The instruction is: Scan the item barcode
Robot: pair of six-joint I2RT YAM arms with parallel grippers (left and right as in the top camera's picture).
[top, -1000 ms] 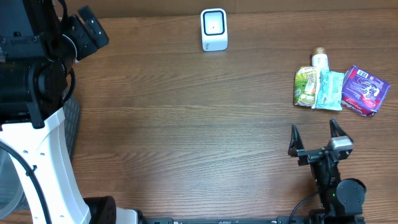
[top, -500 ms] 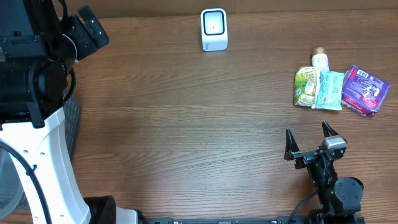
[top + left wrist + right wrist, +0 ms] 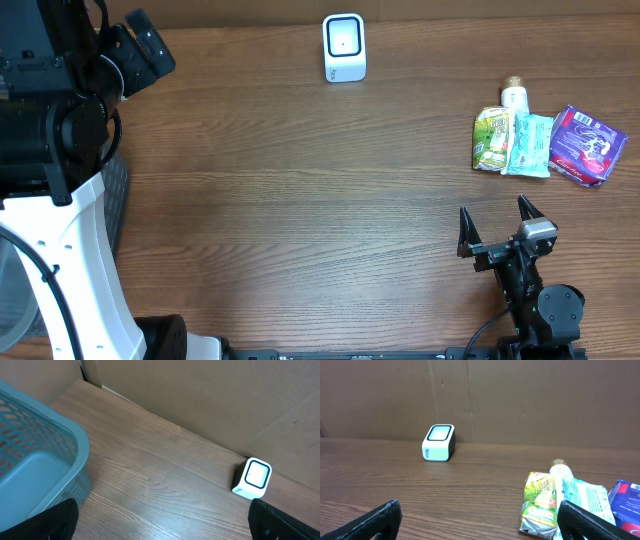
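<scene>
green pouch [image 3: 491, 138] lies flat (teal packet [image 3: 529, 146] touching); both arms' jaws spread.

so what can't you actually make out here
- Barcodes on the snack packs: overhead, too small to find.
- Purple packet: right wrist, cut off by the right edge.
- Bottle: right wrist, body hidden behind the packs.
- Basket: left wrist, cut by the left edge.

Even, soft light; sharp focus.
</scene>
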